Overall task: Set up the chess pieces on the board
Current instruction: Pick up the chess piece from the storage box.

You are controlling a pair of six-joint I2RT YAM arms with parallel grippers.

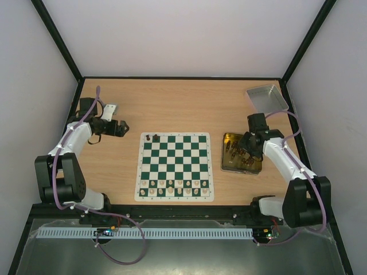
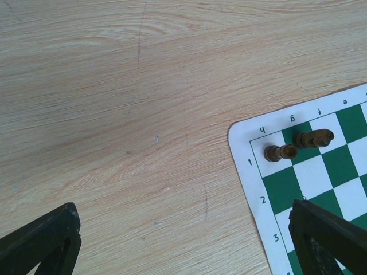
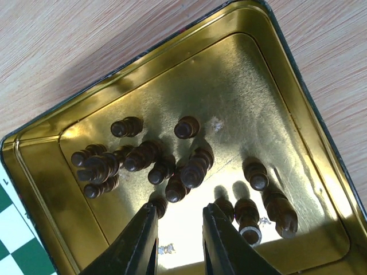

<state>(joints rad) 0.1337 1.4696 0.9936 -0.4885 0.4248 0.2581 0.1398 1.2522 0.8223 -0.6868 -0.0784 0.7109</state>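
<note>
The right gripper (image 3: pixel 179 209) hung above the gold tin (image 3: pixel 246 86), its fingers drawn narrow with only bare tin floor showing between them. The loose chess pieces (image 3: pixel 172 166) crowded just beyond its tips, from 10 to 2 o'clock, several touching or leaning on one another.

The main risk was that, packed so close, a finger coming down could land on a neighbour, topple it, or pinch two pieces at once. A piece caught by its round head might also swing or slip out on the way across. The tin itself looked light enough to slide if a finger pushed against its wall.

The left gripper (image 2: pixel 183 212) hovered with its fingers spread wide and nothing between them, over the table at 9 o'clock of the board (image 2: pixel 321 189).

Only the right wrist view showed how tangled the pieces were. In the top view the tin (image 1: pixel 229 163) was a dark blur at the board's 3 o'clock. The left wrist view and the top view both made clear that two dark pieces (image 2: pixel 280 152) occupied the corner square and the next one. The top view alone showed the pale pieces (image 1: pixel 175 186) ranked along the board's 6 o'clock edge.
</note>
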